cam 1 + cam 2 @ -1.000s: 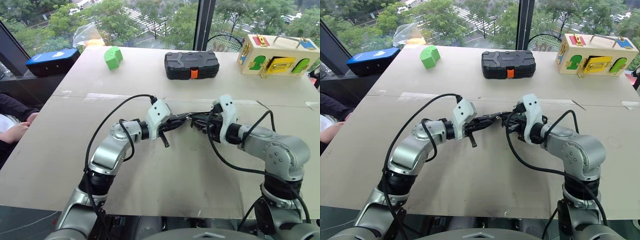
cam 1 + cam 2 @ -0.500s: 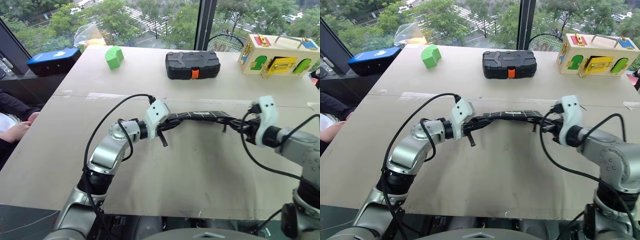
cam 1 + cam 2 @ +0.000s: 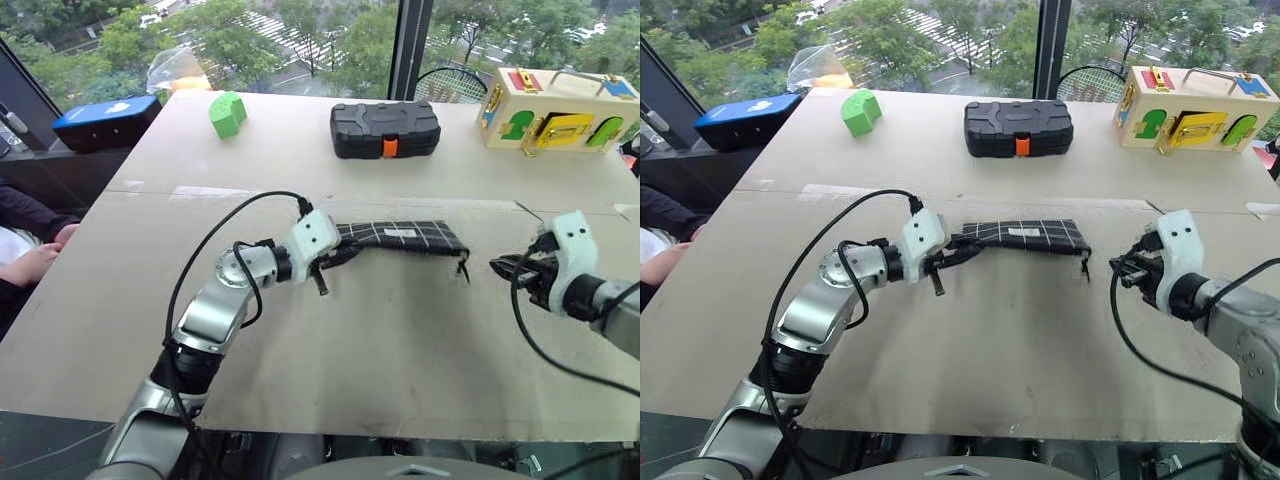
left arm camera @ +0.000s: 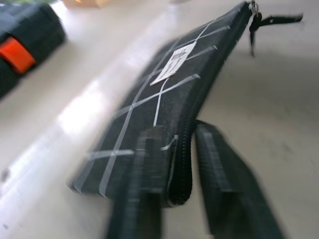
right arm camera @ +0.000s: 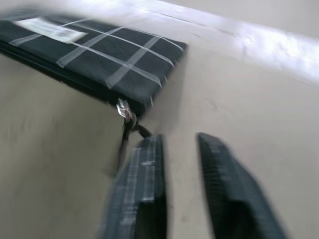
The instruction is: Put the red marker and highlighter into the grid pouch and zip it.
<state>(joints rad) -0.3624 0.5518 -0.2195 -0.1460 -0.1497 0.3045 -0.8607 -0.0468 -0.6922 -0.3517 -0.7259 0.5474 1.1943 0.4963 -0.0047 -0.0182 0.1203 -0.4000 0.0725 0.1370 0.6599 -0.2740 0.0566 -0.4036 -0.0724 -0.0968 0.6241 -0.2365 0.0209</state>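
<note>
Since a second ago the right tool (image 3: 503, 266) has pulled away toward the right edge of the surface (image 3: 400, 350), and the grid pouch (image 3: 400, 236), earlier bunched between the two tools, now lies stretched out flat with only the right tool loosened.

Off the far left corner a blue case (image 3: 105, 120) rests on a ledge, and a person's hand (image 3: 35, 262) shows beside the left edge. A green block (image 3: 227, 113) sits near the far edge. The left tool (image 3: 335, 262) is at the pouch's left end, its fingers (image 4: 142, 184) closed on the pouch's zipper edge, pinching it between them. The pouch lies in the middle of the surface, its white label (image 3: 400, 234) up and its zipper pull (image 3: 463, 265) hanging at the right end. A hard black case with orange latch (image 3: 385, 129) stands behind it by the far edge. The right tool hovers just right of the pull, apart from it, its fingers (image 5: 142, 189) spread and empty. A wooden latch box (image 3: 555, 108) occupies the far right corner.
</note>
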